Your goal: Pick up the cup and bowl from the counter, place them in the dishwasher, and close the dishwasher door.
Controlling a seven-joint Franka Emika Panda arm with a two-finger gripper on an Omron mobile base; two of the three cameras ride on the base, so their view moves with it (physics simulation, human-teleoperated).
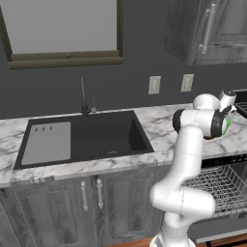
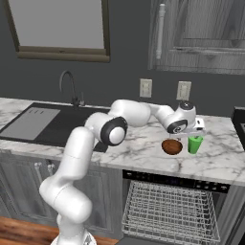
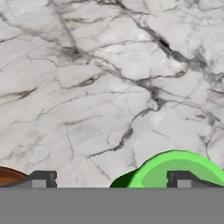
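A white robot arm is stretched over a white marble counter. Its gripper hangs just above a small bright green cup, with the jaws spread wide and nothing held. A reddish-brown bowl sits just beside the cup, toward the sink. Below the counter edge, the dishwasher stands open with its white wire rack pulled out. In the hand view, one finger tip sits over the cup's rim while the other is near the bowl. The cup is judged the first pick. The gripper should be centred so the cup's wall is straddled and the bowl is not nudged.
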